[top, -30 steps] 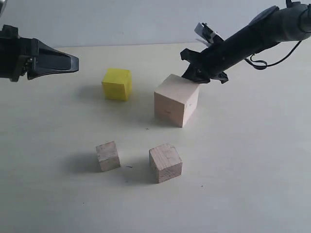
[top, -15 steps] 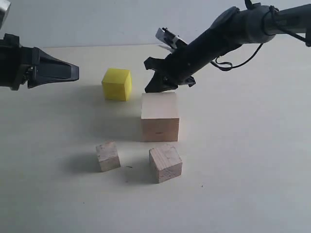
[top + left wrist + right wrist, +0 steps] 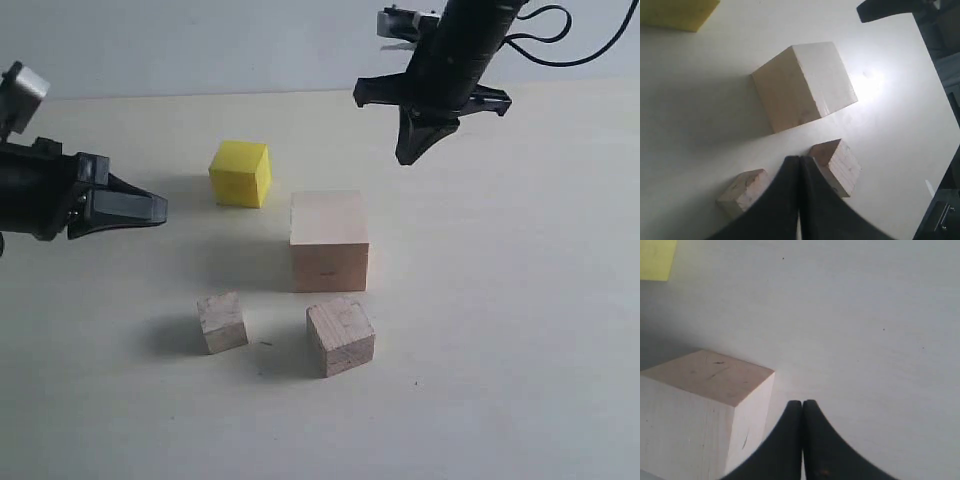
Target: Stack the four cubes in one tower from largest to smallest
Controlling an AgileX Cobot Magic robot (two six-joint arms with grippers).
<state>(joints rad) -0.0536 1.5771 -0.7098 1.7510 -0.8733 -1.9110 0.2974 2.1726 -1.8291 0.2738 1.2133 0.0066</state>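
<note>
pale cube (image 3: 329, 240): faint marks (image 3: 716, 362), unreadable | yellow cube (image 3: 240, 173): apart

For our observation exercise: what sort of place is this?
Likely a robotics lab bench: a plain pale table, the left gripper and right gripper, plus the yellow cube and large wooden cube.

I see the pale cube (image 3: 329, 240), the largest, sitting flat in the middle. The yellow cube (image 3: 240, 173) lies behind it to the left. The mid cube (image 3: 341, 336) sits near its front, and the smallest cube (image 3: 222, 322) lies left of that. None is stacked.
</note>
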